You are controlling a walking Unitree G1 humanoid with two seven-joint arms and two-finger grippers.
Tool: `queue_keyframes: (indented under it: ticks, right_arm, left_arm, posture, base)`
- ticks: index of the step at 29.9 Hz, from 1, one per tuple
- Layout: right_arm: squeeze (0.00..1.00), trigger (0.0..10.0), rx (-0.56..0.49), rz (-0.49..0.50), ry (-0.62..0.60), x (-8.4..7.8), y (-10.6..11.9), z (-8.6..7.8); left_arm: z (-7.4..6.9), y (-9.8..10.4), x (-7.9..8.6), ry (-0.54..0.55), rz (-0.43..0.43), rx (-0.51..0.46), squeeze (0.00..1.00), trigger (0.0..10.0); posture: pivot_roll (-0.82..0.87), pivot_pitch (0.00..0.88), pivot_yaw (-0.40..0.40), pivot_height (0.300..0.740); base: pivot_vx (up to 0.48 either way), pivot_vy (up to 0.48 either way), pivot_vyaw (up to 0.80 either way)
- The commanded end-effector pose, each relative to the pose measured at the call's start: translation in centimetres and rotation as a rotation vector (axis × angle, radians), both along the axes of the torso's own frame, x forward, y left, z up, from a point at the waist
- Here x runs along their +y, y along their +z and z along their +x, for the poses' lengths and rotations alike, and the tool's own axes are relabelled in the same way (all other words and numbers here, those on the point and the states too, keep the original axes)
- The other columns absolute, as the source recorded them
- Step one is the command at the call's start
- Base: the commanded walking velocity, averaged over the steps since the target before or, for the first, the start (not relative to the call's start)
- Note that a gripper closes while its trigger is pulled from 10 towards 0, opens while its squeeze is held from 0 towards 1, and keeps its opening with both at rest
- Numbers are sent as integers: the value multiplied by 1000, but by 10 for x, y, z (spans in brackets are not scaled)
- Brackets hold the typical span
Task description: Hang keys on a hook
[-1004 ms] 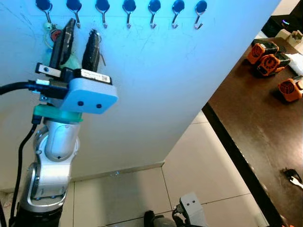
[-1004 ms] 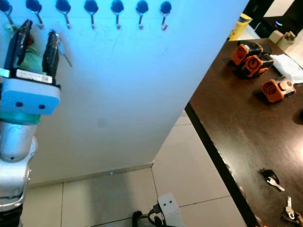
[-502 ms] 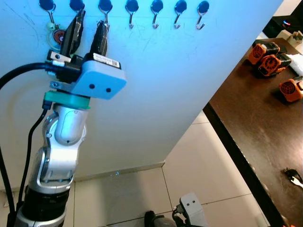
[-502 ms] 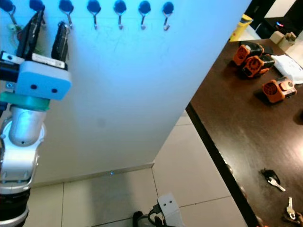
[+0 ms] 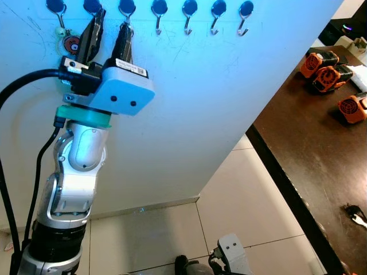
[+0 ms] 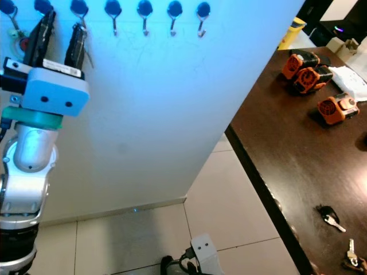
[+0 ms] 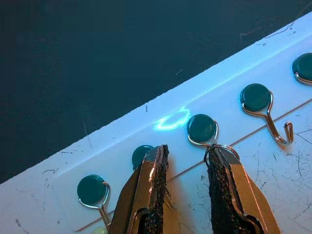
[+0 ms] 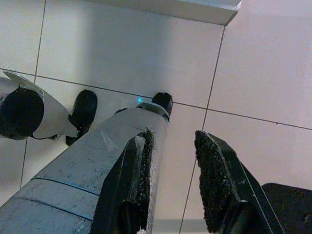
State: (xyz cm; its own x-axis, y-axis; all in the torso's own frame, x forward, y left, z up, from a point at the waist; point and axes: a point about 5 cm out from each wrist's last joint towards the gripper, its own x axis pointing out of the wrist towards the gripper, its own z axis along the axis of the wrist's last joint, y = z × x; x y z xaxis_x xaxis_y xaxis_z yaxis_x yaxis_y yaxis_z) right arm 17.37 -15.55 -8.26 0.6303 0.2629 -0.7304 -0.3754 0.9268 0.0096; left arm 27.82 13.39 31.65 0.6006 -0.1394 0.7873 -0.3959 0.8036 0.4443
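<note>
The left tool (image 5: pixel 109 37), two long black fingers on a silver arm, is raised against the white wall panel (image 5: pixel 200 86), its tips up at the row of round blue-capped wire hooks (image 5: pixel 156 11). The fingers stand a little apart with nothing clamped between them; in the left wrist view a thin metal key ring (image 7: pixel 222 148) loops over one fingertip (image 7: pixel 217 161) and touches the wire of the third blue hook (image 7: pixel 202 130), so the keys seem to hang partly on that hook, partly on the finger. A red-and-green keychain (image 5: pixel 69 43) already hangs from the first hook. The risk, as I judge it, is that pulling the tool away drags the ring back off the hook, since the ring appears to sit over the finger. Against half a second ago the tool looks barely changed; a second ago it was lower, below the hooks. The right tool (image 8: pixel 170 170) hangs idle, parted and empty, over the tiled floor (image 8: pixel 243 73). More keys (image 6: pixel 330 217) lie on the dark brown tabletop (image 6: pixel 275 149).
</note>
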Motion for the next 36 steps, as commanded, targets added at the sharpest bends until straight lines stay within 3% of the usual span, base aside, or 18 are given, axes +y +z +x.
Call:
queue_keyframes:
  ticks: [1, 9, 14, 23, 27, 31, 36]
  right_arm:
    - [0, 10000, 90, -19, 6, -2, -11, -21]
    - [0, 10000, 94, -19, 0, -2, -11, -23]
    - [0, 10000, 94, -15, -7, -1, -11, -23]
    - [0, 10000, 93, -11, -16, 0, -12, -23]
    - [0, 10000, 93, -9, -17, 0, -12, -23]
    - [0, 10000, 92, -9, -13, 0, -11, -23]
    - [0, 10000, 92, -8, -12, 0, -11, -23]
  left_arm:
    - [0, 2, -6, -28, 2, -15, 0, 10000]
    - [3, -2, -17, -62, 51, -2, 0, 10000]
    - [13, -10, -23, -52, 108, 51, 0, 10000]
    - [21, -14, -13, -8, 70, 92, 0, 10000]
    - [16, -10, -7, 23, 43, 47, 0, 10000]
    - [1, 2, 6, 73, 4, -67, 0, 10000]
    - [-6, 1, 9, 91, 7, -82, 0, 10000]
  posture:
    - [-81, 134, -29, 740]
    - [-82, 136, -24, 740]
    - [-86, 139, -20, 740]
    - [-87, 142, -18, 740]
    - [-87, 142, -18, 740]
    - [-81, 144, -18, 740]
    - [-74, 145, -21, 740]
  base:
    - [0, 0, 0]
    - [0, 0, 0]
    - [0, 0, 0]
    - [0, 0, 0]
    - [0, 0, 0]
    - [0, 0, 0]
    - [0, 0, 0]
